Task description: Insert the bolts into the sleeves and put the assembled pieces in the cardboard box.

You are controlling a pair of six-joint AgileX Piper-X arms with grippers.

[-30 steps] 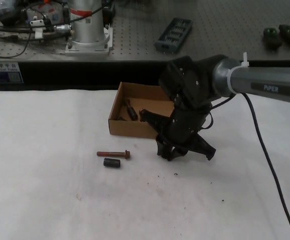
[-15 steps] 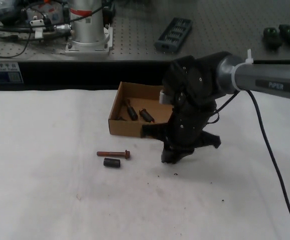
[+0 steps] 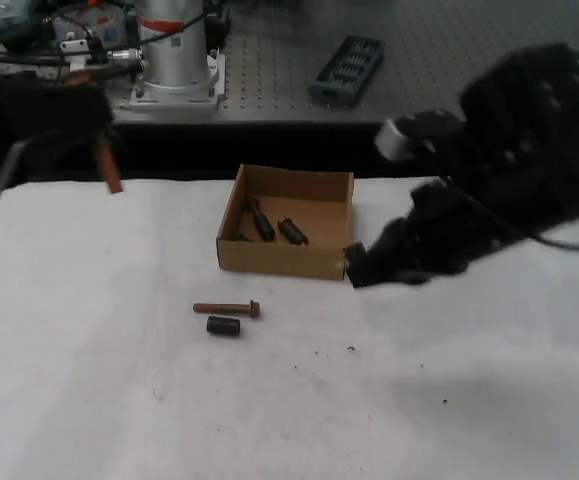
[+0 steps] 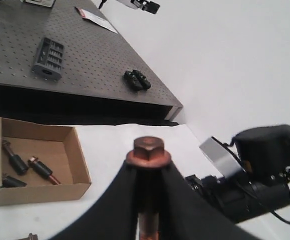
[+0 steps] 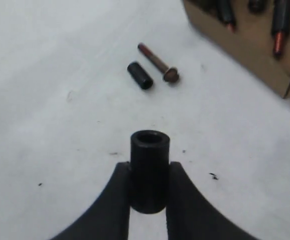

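In the left wrist view my left gripper (image 4: pixel 148 169) is shut on a copper bolt (image 4: pixel 148 151), held head-up above the white cloth. In the high view that bolt (image 3: pixel 112 172) hangs at the far left under the blurred left arm. My right gripper (image 5: pixel 150 169) is shut on a black sleeve (image 5: pixel 150 165) with its bore facing the camera. The right arm (image 3: pixel 509 180) hovers to the right of the cardboard box (image 3: pixel 281 258). A loose bolt (image 3: pixel 227 308) and a loose sleeve (image 3: pixel 223 325) lie on the cloth in front of the box. Three assembled pieces (image 3: pixel 291 231) lie inside the box.
Behind the cloth runs a dark perforated bench (image 3: pixel 419 40) with a silver post (image 3: pixel 172 50), a black slotted block (image 3: pixel 347 66) and two small black parts (image 3: pixel 563 70). Cables lie at the far left of the bench.
The right arm has risen from the cloth near the loose pieces and swung to the right of the box. The left arm has come in from the far left with its bolt.
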